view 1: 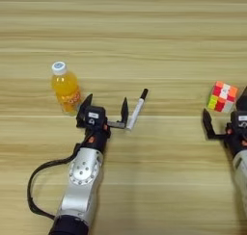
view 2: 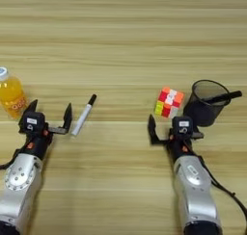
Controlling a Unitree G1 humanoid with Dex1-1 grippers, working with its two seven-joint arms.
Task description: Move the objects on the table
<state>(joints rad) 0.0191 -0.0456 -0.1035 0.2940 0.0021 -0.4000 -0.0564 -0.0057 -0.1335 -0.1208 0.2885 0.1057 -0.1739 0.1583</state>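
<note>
Plainly the nearest thing to any gripper is the white marker with a black cap point(view 1: 136, 109), which lies flat on the wooden table point(view 1: 144, 32) just off the inner finger of the left gripper point(view 1: 104, 111). Its long axis runs on a slant: the white tail end sits low, touching or all but touching the base of that inner finger, and the black cap points up and away toward the far side and slightly to the right. So the marker lies outside the spread fingers, beside them rather than between them; I judge that a grasp would call for the gripper to shift toward its inner side and perhaps turn so the fingers straddle the barrel. The left gripper's two black fingers are spread wide and hold nothing. Just beyond its outer finger stands the small orange-juice bottle point(view 1: 66, 89), upright with its white cap on, close to that fingertip, though contact cannot be made out. Across the table, the right gripper point(view 2: 173, 124) also has its fingers spread and empty; the multicoloured puzzle cube point(view 2: 169, 102) sits just ahead of it, a little toward its inner side, apart from the fingertips. Just beyond its outer finger is a black mesh pen cup point(view 2: 206, 103), standing upright, with the all-black marker point(view 2: 223, 97) resting in it and leaning out over the rim. For the white marker the left arm is clearly nearer; for the cube, the right.
</note>
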